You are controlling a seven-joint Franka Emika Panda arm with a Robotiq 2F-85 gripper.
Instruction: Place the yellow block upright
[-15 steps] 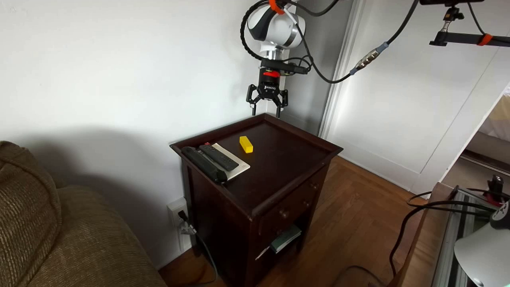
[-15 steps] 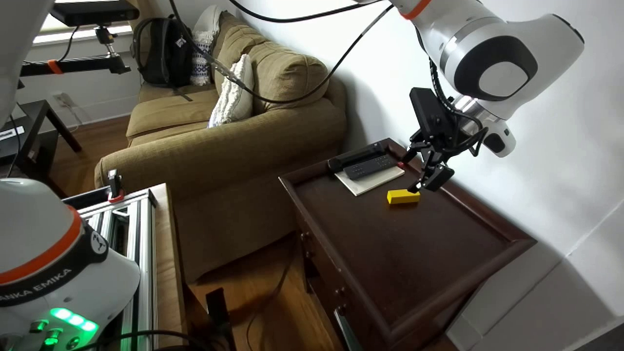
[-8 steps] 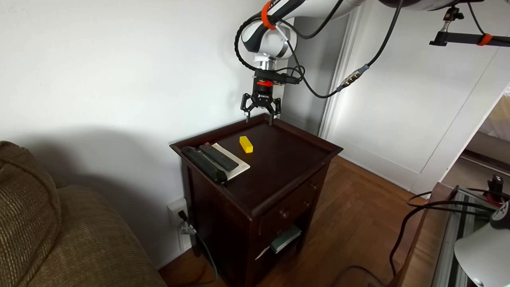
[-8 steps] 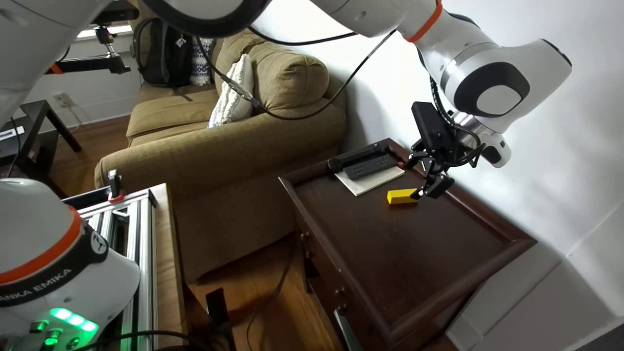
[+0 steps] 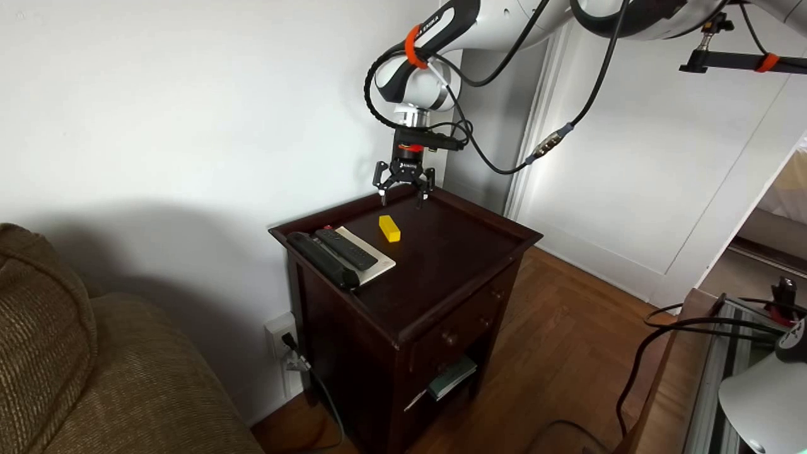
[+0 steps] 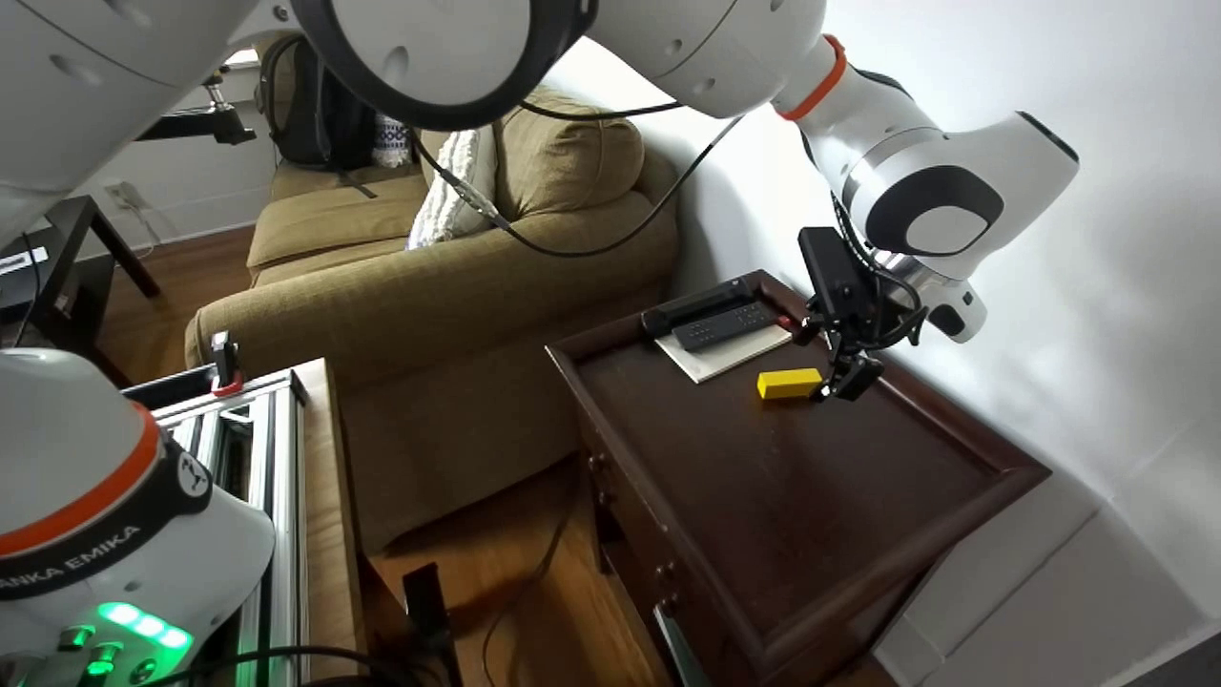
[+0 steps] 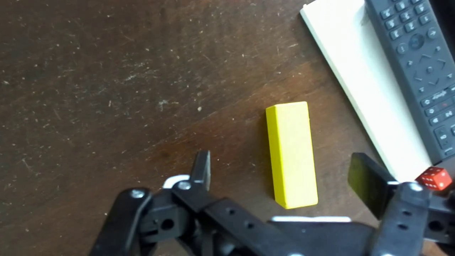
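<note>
The yellow block point(image 5: 389, 229) lies on its long side on the dark wooden nightstand top; it also shows in an exterior view point(image 6: 787, 385) and in the wrist view point(image 7: 295, 154). My gripper point(image 5: 401, 203) is open and empty, pointing down above the nightstand, near the wall side of the block. In an exterior view, one finger of the gripper point(image 6: 814, 365) overlaps the block's end. In the wrist view, the block lies between the lines of the two spread fingers point(image 7: 280, 161), with a gap on each side. No contact is visible.
A white pad point(image 7: 366, 81) with a dark remote point(image 7: 416, 64) on it lies beside the block. A red die point(image 7: 434, 178) sits near the pad's end. A black elongated device point(image 5: 321, 260) lies beside the remote. The nightstand point(image 5: 473, 268) has a raised rim along the wall.
My gripper has moved down toward the nightstand top and closer to the yellow block, staying open. The block, pad and remote have not moved.
</note>
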